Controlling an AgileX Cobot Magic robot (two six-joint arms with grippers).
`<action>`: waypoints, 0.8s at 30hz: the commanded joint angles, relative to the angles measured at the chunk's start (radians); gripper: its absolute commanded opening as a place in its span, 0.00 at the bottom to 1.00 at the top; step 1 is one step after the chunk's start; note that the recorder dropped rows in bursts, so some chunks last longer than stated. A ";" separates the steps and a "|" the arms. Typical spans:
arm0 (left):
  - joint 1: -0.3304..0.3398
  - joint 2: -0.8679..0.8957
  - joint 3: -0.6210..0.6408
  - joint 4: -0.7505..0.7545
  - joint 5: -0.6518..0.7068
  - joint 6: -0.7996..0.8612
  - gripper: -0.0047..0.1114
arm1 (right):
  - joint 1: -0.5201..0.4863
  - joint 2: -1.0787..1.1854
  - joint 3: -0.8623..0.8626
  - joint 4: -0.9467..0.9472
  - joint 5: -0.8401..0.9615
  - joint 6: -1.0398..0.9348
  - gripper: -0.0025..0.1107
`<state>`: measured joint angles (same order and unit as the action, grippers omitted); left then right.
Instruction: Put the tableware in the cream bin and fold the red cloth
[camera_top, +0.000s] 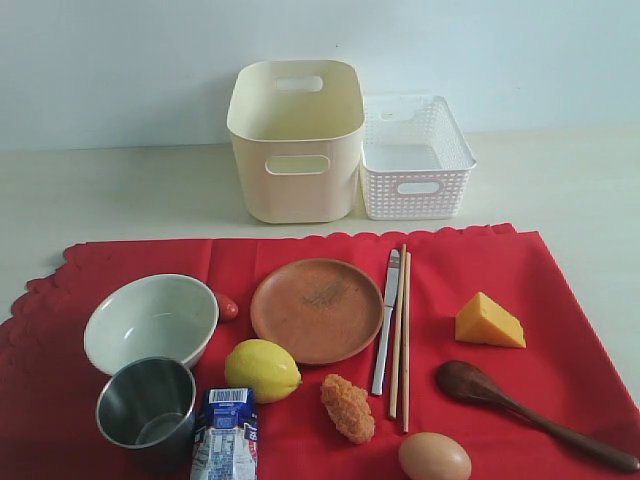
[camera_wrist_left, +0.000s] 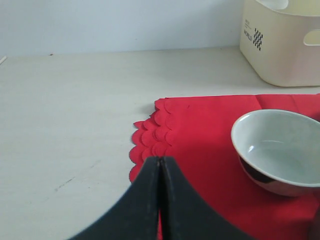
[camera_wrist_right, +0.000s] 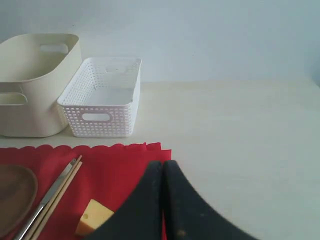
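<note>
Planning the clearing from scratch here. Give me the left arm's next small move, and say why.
Probably open the left gripper: its jaws are pressed shut on nothing, and the bowl, the nearest tableware, sits on the red cloth close by, not yet in the cream bin.
</note>
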<state>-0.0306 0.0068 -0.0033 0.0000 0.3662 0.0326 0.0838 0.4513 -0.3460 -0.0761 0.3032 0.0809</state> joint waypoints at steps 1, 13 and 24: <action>0.000 -0.007 0.003 -0.011 -0.008 0.002 0.04 | 0.001 0.075 -0.079 0.000 -0.010 0.001 0.02; 0.000 -0.007 0.003 -0.011 -0.008 0.002 0.04 | 0.001 0.108 -0.114 0.000 -0.039 0.001 0.02; 0.000 -0.007 0.003 -0.011 -0.008 0.002 0.04 | 0.001 0.108 -0.114 0.000 -0.068 0.001 0.02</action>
<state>-0.0306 0.0068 -0.0033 0.0000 0.3662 0.0326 0.0838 0.5544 -0.4537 -0.0761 0.2488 0.0809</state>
